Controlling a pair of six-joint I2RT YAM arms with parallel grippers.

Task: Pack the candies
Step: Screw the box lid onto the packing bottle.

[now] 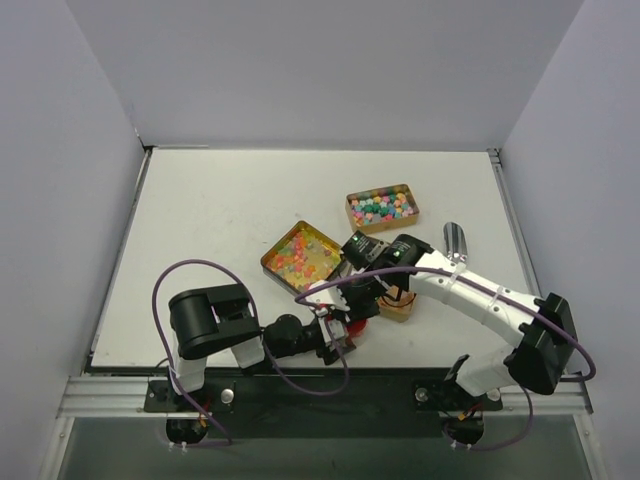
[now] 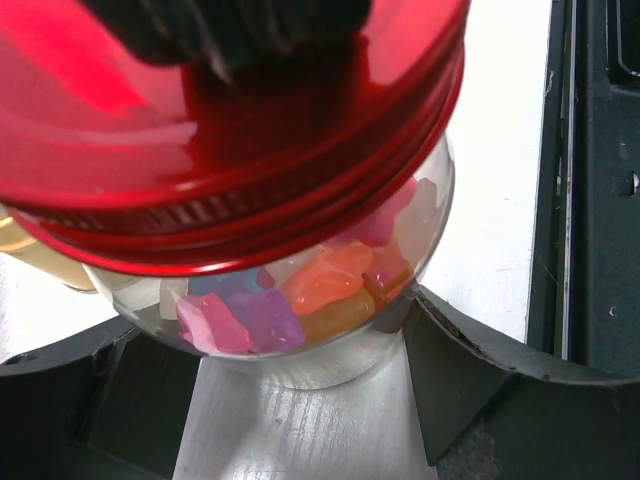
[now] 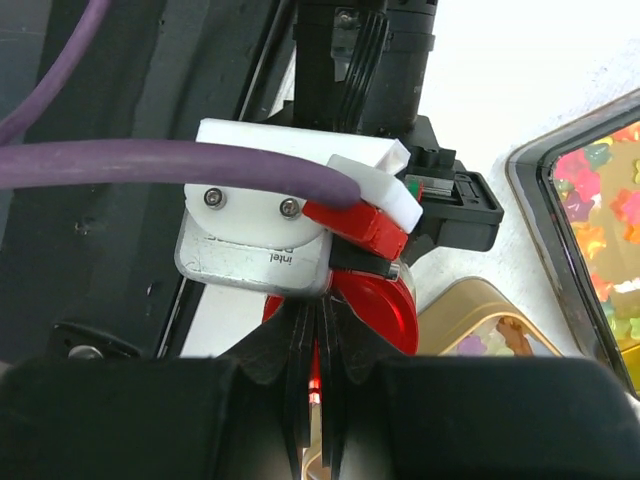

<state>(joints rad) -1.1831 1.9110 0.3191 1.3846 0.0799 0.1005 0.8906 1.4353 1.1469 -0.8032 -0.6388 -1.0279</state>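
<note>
A clear glass jar point(image 2: 335, 365) holds pink, purple and orange candies point(image 2: 300, 300) under a red round lid point(image 2: 230, 150). My left gripper point(image 2: 290, 345) is shut on the jar, its wide-set fingers point(image 2: 470, 370) against the glass, low at the table's near edge point(image 1: 338, 338). My right gripper point(image 3: 322, 330) is shut, its tips resting on top of the lid point(image 3: 385, 305), just above the left one point(image 1: 360, 298). More candies point(image 1: 300, 255) fill an open tin point(image 1: 268, 262), and pastel balls point(image 1: 382, 207) fill another tin point(image 1: 350, 205).
A gold tin point(image 1: 400, 310) lies under my right wrist and also shows beside the lid point(image 3: 470, 305). A metal scoop point(image 1: 455, 240) lies right of the tins. The candy tin's dark rim point(image 3: 540, 190) is at the right. Grey walls enclose the table.
</note>
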